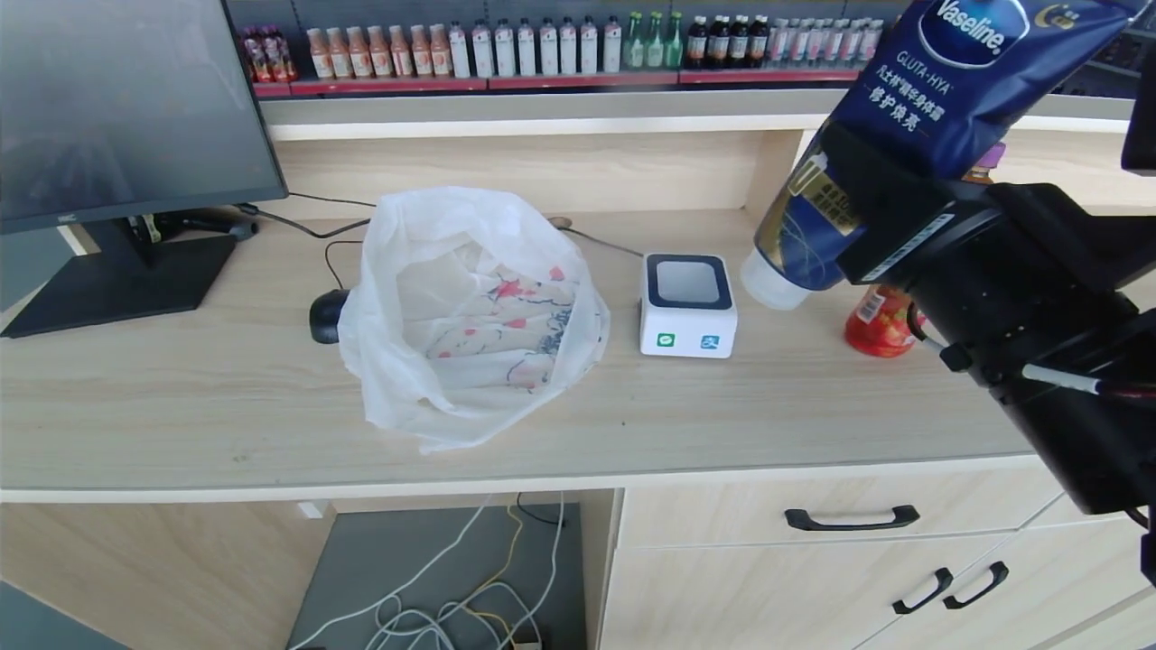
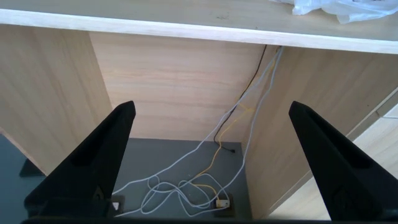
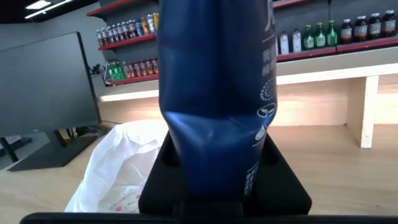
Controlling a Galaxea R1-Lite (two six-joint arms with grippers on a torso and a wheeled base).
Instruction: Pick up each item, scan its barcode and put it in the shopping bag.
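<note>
Now the right tool (image 1: 880, 236), clamped on the blue lotion tube (image 1: 912, 99), holds it above the bench (image 1: 226, 406) cap-down along the 1-to-7 o'clock line, with the barcode scanner (image 1: 688, 305) at roughly 9 o'clock of its cap.

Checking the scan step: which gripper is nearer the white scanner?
Right. The right gripper, jaws shut on the blue tube, is raised just right of the scanner; the left gripper sits in front of the counter, facing the cables underneath.
</note>
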